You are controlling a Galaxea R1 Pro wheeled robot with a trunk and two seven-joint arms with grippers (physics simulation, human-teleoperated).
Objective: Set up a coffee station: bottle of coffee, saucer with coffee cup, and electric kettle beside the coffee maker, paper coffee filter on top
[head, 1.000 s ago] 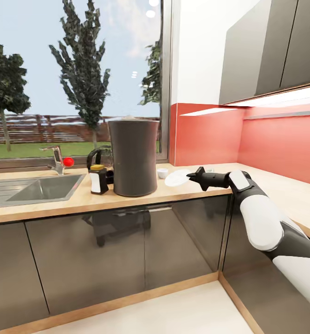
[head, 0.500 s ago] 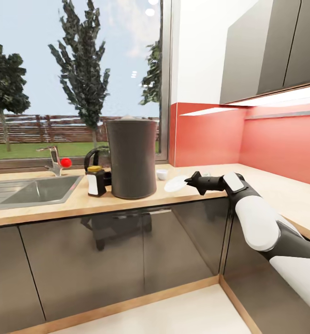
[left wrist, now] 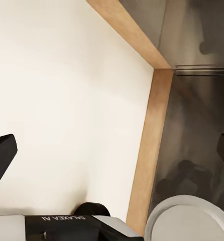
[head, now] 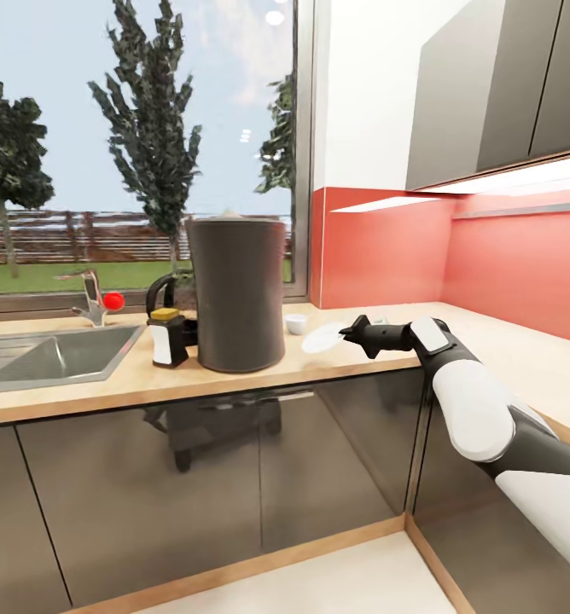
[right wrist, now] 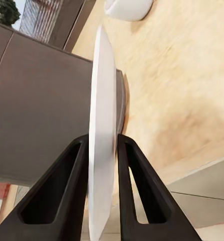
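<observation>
Wood-grain surface point(head: 131, 384) under the window. Left to right: bottle point(head: 166, 338) with yellow cap, kettle point(head: 160, 292) mostly hidden behind it, tall grey coffee maker point(head: 237, 292) with the pale filter point(head: 231, 214) on top, small white cup point(head: 296, 322) just right of it, then the saucer point(head: 323, 338). My right fingers point(right wrist: 104, 150) are closed on the saucer's rim, holding it near the cup, low over the surface. My left fingers point(left wrist: 2, 155) are spread wide apart, holding nothing, over pale floor point(left wrist: 57, 95) beside the cabinet base.
</observation>
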